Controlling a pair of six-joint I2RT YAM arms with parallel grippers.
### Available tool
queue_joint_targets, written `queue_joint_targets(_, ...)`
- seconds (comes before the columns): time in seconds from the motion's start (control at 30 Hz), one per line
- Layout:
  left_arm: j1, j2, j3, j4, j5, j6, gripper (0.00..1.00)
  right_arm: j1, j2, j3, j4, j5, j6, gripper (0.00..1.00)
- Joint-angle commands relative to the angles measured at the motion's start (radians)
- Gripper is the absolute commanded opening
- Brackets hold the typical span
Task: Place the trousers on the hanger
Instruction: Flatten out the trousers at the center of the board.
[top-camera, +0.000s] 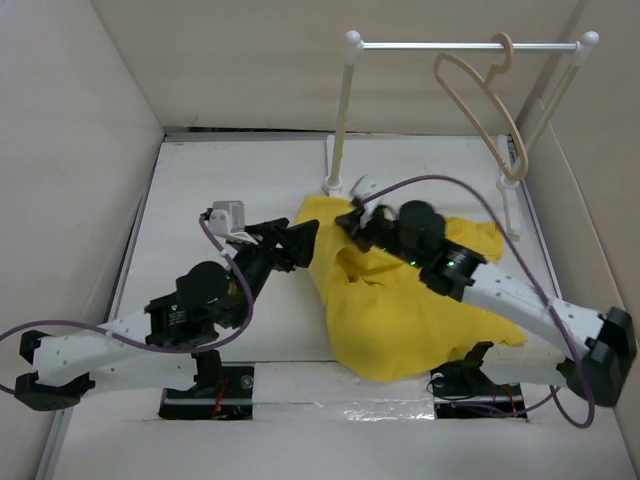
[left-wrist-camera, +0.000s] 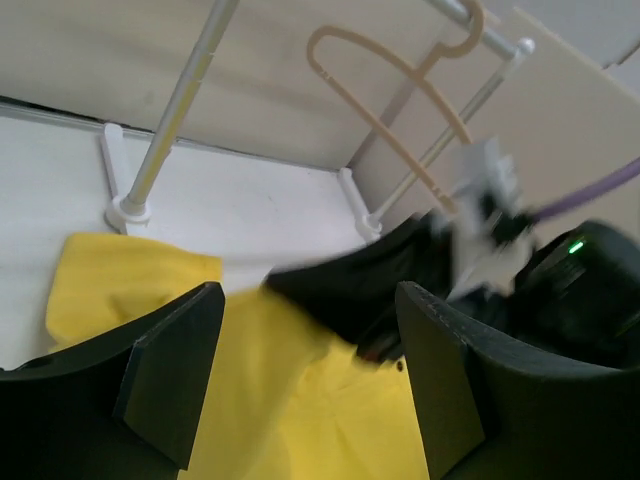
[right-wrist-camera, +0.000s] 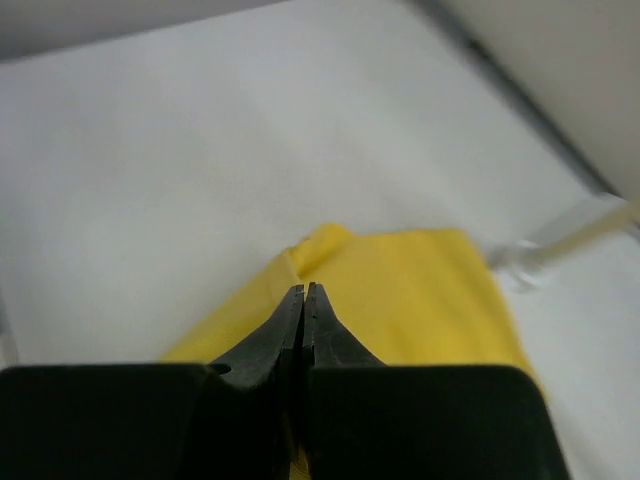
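Right jaws: closed tip to tip at a raised fold on the far edge of the trousers (right-wrist-camera: 420, 300). They appear to pinch a thin layer of cloth there.
Reason for grip: an edge fold is the easiest part to pinch, and lifting it raises one end of the garment.
Left jaws: wide apart with nothing between them, poised at the cloth edge just beside the right jaws.
Reason for position: probably placed to take a second hold, so the cloth can be spread between two grips.
Trousers: bright yellow, plain and crumpled in a loose heap on the bench (top-camera: 230, 185). Most of the cloth lies under and nearer than both sets of jaws, and the legs cannot be told apart.
Hanger (top-camera: 492, 108): thin, tan and bare. It hooks on the white rail (top-camera: 440, 45), above and beyond the right jaws, well apart from the cloth.
Task stage: judged early.
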Motion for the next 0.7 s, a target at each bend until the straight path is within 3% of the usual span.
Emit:
queue_joint_targets(0.0,0.011,0.108,0.037,0.021,0.001,0.025,0.67,-0.233,-0.139,-0.103,0.251,0.103,0.185,0.0)
queue_joint_targets(0.07,0.021,0.152,0.049,0.031,0.03,0.022,0.67,-0.375,-0.15,-0.145,0.245,0.112,0.273,0.0)
queue_joint_targets(0.17,0.066,0.241,0.041,0.059,0.131,-0.014,0.67,-0.489,-0.127,-0.173,0.22,0.21,0.352,0.0)
queue_joint_targets(0.3,0.279,0.336,-0.093,0.125,0.37,-0.181,0.61,-0.576,-0.092,-0.244,0.159,0.198,0.414,0.0)
queue_joint_targets(0.47,0.307,0.306,-0.265,0.141,0.311,-0.324,0.59,-0.597,-0.052,-0.292,0.17,0.203,0.416,0.0)
queue_joint_targets(0.6,0.337,0.301,-0.333,0.137,0.277,-0.352,0.67,-0.587,0.0,-0.286,0.162,0.188,0.419,0.0)
queue_joint_targets(0.67,0.398,0.344,-0.339,0.145,0.327,-0.353,0.67,-0.576,0.005,-0.305,0.182,0.186,0.425,0.0)
